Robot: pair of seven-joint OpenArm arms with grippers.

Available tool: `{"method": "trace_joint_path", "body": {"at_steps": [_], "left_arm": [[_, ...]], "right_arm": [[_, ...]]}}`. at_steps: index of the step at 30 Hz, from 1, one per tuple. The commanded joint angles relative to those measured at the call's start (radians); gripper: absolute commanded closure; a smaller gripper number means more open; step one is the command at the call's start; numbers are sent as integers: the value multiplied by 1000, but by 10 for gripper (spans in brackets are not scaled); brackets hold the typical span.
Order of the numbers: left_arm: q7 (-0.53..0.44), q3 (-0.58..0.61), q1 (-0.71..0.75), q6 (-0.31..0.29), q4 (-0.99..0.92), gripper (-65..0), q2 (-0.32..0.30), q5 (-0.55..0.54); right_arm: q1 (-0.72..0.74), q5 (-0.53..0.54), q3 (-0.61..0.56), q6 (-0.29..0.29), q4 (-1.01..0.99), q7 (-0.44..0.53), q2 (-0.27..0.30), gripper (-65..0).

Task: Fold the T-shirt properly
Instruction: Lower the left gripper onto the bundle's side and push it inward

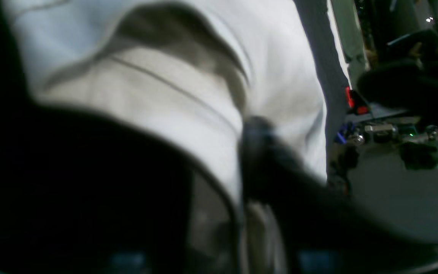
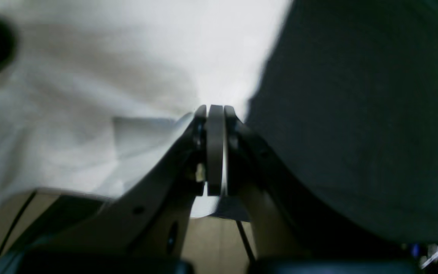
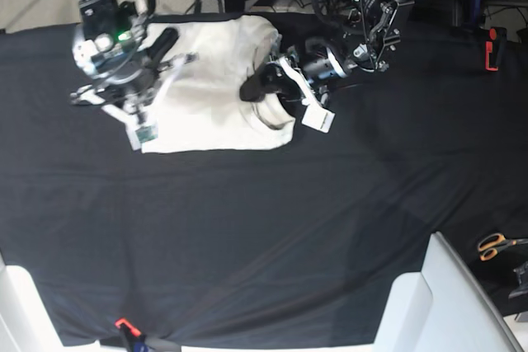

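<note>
Evidently mid-fold, the T-shirt [image 3: 210, 88] lies bunched at the tabletop's [image 3: 247, 228] far edge, right tool [image 2: 215, 110] shut beside its hem, left tool's [image 3: 262, 86] grip unclear; next, carry the edges across evenly.

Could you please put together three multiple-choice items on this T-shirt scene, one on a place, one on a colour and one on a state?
1. Where on the black table cloth does the T-shirt lie in the base view?
A. near the far edge, left of centre
B. at the near edge
C. in the right corner

2. What colour is the T-shirt?
A. red
B. cream
C. blue

3. How is the right end effector?
A. wide open above the cloth
B. out of view
C. shut at the T-shirt's edge

Answers: 1 A, the T-shirt sits at the top of the base view, left of centre. 2 B, it looks off-white in every view. 3 C, the right wrist view shows its fingers pressed together there.
</note>
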Motion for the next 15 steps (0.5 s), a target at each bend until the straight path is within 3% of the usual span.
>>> {"method": "trace_joint_path", "body": {"at_steps": [1, 7, 11, 15], "left_arm": [[28, 7, 1, 10, -10, -15, 4, -3], [79, 10, -34, 10, 30, 0, -16, -1], [226, 34, -70, 10, 142, 0, -87, 0], [318, 189, -168, 10, 192, 0, -190, 11]], "right_arm": [[0, -9, 25, -4, 19, 34, 4, -2], [-15, -9, 155, -4, 11, 76, 4, -2], [-16, -9, 203, -2, 10, 76, 6, -2], [-16, -9, 198, -2, 10, 76, 6, -2]]}}
